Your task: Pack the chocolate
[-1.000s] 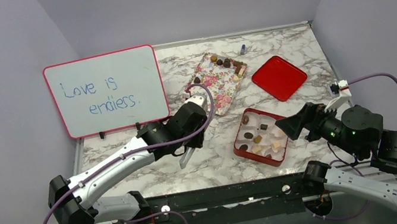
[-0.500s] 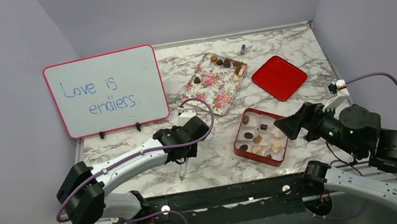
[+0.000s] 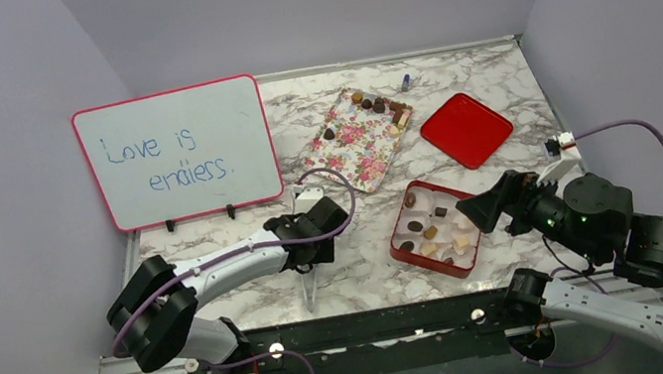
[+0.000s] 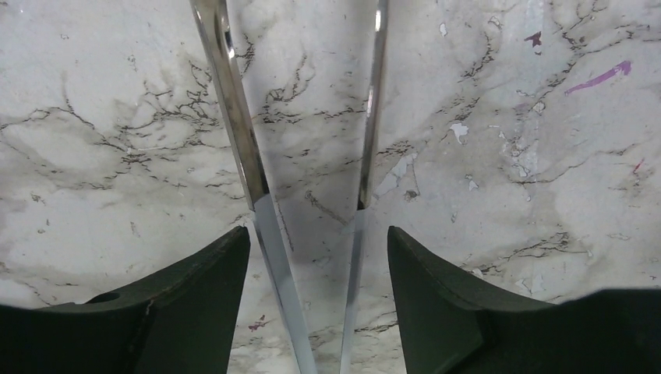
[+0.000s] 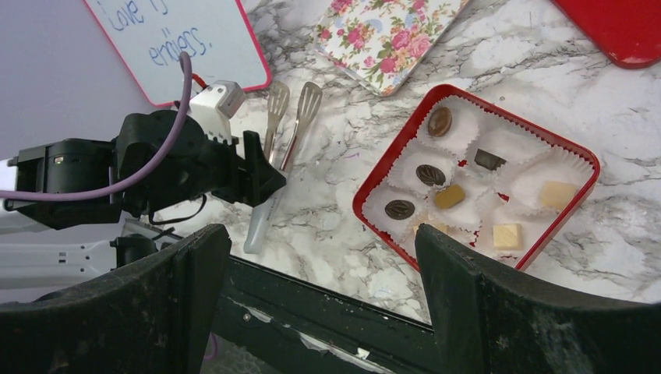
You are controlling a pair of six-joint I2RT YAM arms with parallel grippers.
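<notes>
- Our left tool (image 4: 318,232) sits low over the surface (image 4: 117,156) by its near edge. Its jaws are apart around the steel tongs (image 4: 257,226), which lie flat. One finger stands clear of its blade; the other touches it or nearly does.
- Our right tool (image 3: 483,207) hangs empty, jaws wide apart, just beside the red box (image 3: 394,237).
- Some chocolate (image 5: 449,195) sits in the box's paper cups (image 5: 546,167), towards the near edge and right of the middle. More chocolate lies on the floral tray (image 3: 356,143) towards the far edge.
- We judge that lifting away could drag the tongs if that finger catches, pushing them towards the near edge.
- The right tool could clip the box rim and jostle the cups.
- The wrist view cuts off both ends of the tongs, the right tool hides part of the box from above, and we cannot count the pieces on the tray.
</notes>
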